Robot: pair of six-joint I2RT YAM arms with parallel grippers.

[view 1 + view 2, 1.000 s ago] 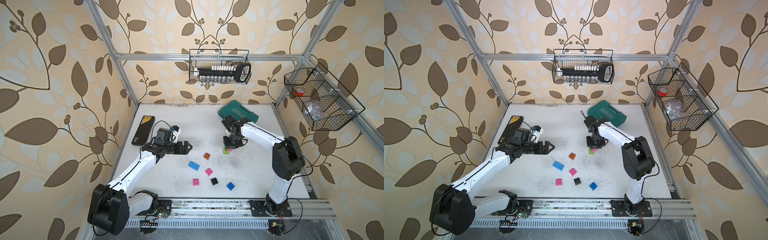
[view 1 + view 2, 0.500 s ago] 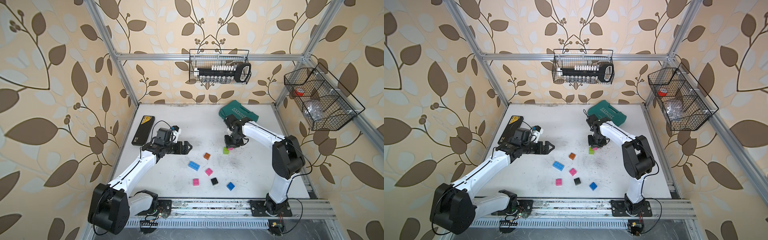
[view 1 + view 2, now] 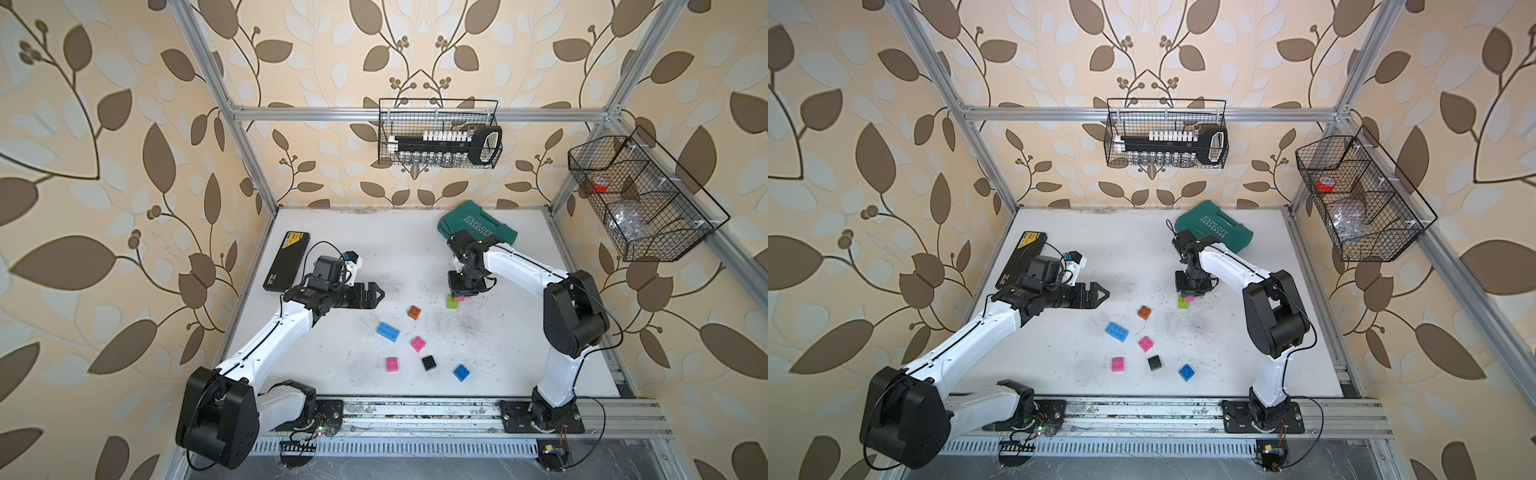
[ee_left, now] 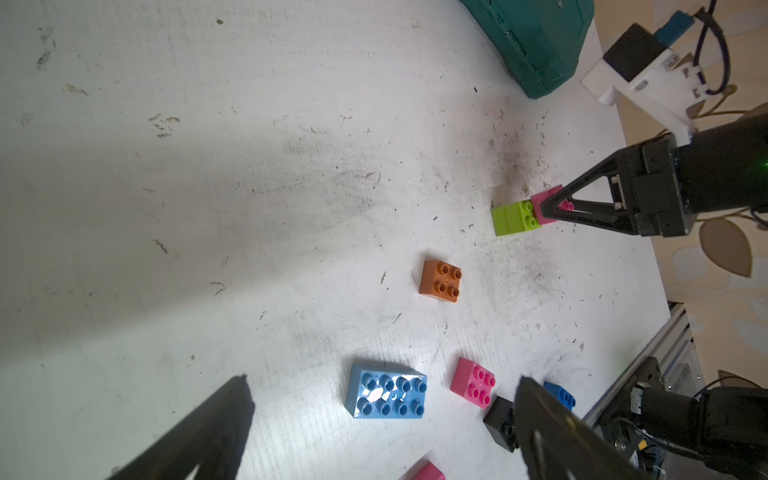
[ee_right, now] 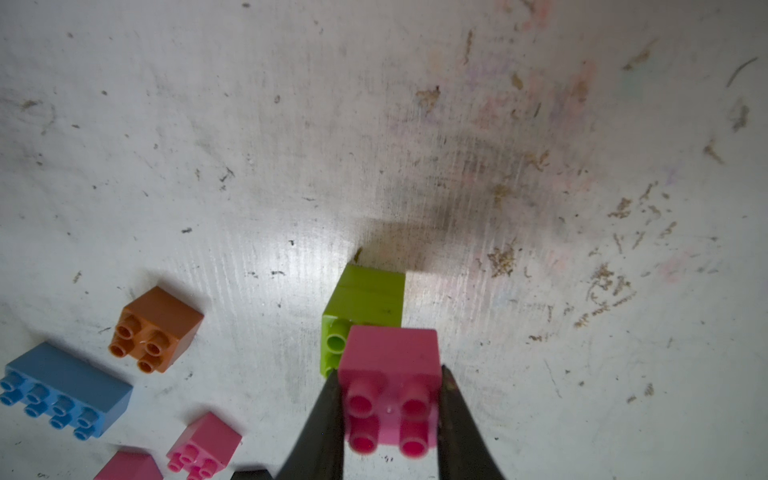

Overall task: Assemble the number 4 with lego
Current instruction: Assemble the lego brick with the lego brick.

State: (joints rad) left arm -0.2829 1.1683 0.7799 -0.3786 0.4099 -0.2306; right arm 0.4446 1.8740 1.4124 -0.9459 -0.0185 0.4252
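Observation:
My right gripper (image 5: 390,415) is shut on a pink lego brick (image 5: 390,361), its studs facing the wrist camera. The pink brick meets the studded end of lime green bricks (image 5: 365,295) lying on their side; whether they are joined I cannot tell. In both top views this pair lies right of centre: lime green bricks (image 3: 452,302) (image 3: 1182,303). My left gripper (image 3: 376,294) (image 4: 382,379) hovers open and empty left of the loose lego: orange (image 3: 414,311), long blue (image 3: 389,332), two pink (image 3: 418,344) (image 3: 392,364), black (image 3: 429,363), small blue (image 3: 461,372). The number 4 does not show.
A teal tool case (image 3: 478,226) lies at the back right, just behind my right arm. A flat black device (image 3: 287,266) lies along the left edge. Wire baskets (image 3: 440,133) (image 3: 640,199) hang on the back and right walls. A metal rail (image 3: 415,409) runs along the front.
The right wrist has shifted slightly above the lime green bricks, still gripping the pink brick. The left arm and the loose bricks have not moved.

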